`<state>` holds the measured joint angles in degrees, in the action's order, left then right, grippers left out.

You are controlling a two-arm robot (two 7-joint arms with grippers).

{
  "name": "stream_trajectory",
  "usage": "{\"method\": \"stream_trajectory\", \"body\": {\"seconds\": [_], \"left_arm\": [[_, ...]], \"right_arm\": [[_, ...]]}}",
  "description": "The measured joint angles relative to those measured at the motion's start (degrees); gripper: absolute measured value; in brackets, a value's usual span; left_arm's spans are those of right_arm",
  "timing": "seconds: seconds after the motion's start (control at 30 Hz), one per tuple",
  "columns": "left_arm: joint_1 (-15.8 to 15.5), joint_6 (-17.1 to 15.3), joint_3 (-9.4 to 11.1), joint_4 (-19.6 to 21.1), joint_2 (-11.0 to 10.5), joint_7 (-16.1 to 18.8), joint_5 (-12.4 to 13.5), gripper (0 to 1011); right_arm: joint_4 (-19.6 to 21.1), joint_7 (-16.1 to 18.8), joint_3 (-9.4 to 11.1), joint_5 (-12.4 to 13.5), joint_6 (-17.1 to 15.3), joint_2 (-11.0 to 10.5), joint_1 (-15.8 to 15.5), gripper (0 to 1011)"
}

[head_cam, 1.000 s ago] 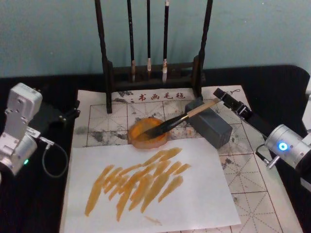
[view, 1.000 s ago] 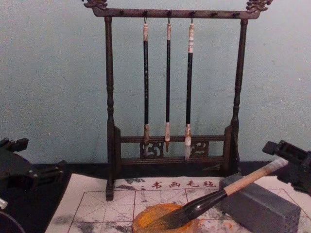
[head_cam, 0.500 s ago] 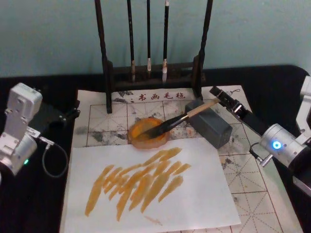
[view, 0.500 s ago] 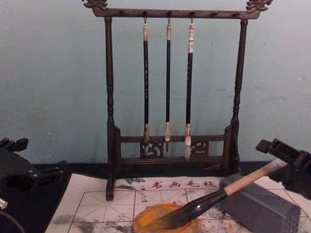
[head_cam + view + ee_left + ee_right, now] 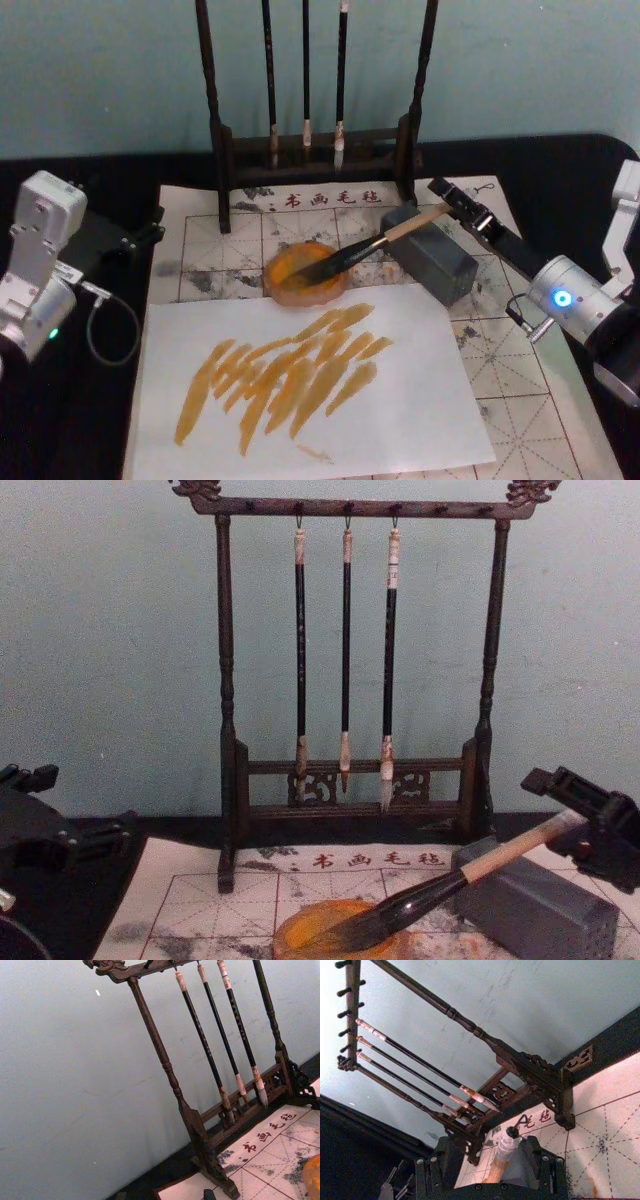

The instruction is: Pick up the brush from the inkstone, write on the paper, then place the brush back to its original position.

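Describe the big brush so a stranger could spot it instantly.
Before the tall wooden rack, a grey block sits beside an orange dish. The brush bridges them, bristles in the dish, handle end at the right tool. Unlike the three thin hanging brushes, it is thick and tan-handled.

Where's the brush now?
Head view, right of centre: brush leaning on the grey block, bristles in the orange dish, handle end within the open right gripper.

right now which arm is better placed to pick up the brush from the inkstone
Right. The right gripper straddles the handle end of the brush, an open finger on either side, where the handle leans on the grey block. The left gripper sits off the left edge of the gridded paper, far from the handle.
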<state>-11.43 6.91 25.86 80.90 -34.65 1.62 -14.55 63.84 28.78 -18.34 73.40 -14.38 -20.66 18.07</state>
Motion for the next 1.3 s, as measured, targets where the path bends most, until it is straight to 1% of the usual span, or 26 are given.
{"method": "stream_trajectory", "body": {"seconds": [0.57, 1.3], "left_arm": [[0.0, 0.0, 0.0, 0.0, 0.0, 0.0, 0.0, 1001], [0.0, 0.0, 0.0, 0.0, 0.0, 0.0, 0.0, 1001]], "right_arm": [[-1.21, 0.37, -1.93, 1.82, 1.79, -0.09, 1.1, 1000], [-1.13, 0.23, -1.75, 1.7, 1.76, -0.09, 1.0, 1002]]}}
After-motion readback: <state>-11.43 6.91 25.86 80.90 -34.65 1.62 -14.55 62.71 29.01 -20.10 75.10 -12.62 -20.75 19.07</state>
